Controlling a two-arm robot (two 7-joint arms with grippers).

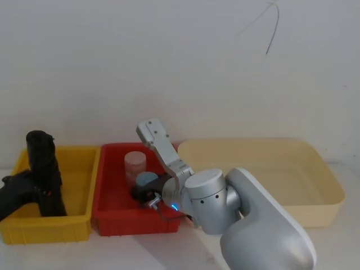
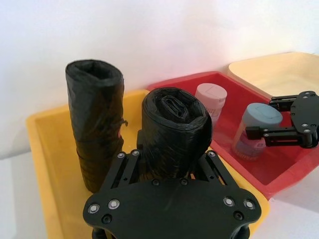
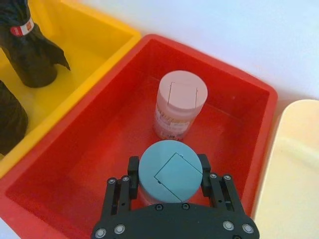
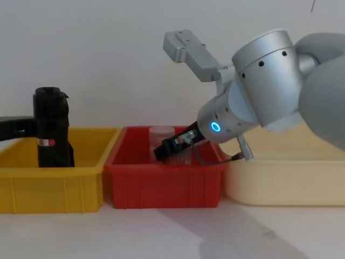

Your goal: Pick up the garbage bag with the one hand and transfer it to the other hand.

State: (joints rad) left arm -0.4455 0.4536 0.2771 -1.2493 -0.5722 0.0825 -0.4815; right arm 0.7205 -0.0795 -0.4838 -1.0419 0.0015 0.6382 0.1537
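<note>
Head view: my left gripper (image 1: 31, 190) sits far left in the yellow bin (image 1: 79, 225). Left wrist: it grips the bag (image 2: 174, 129), upright, beside a second roll (image 2: 94, 119). Right wrist: my right gripper (image 3: 168, 169) clasps the blue-lidded jar (image 3: 172, 180) in the red bin (image 3: 234, 99) (the second roll's red-and-white band is too small to read). Chest: the bins stand side by side.

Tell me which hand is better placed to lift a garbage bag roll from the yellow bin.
Left. The left hand is in the yellow bin, close against a black roll. The right hand is in the red bin, at a blue-lidded jar.
</note>
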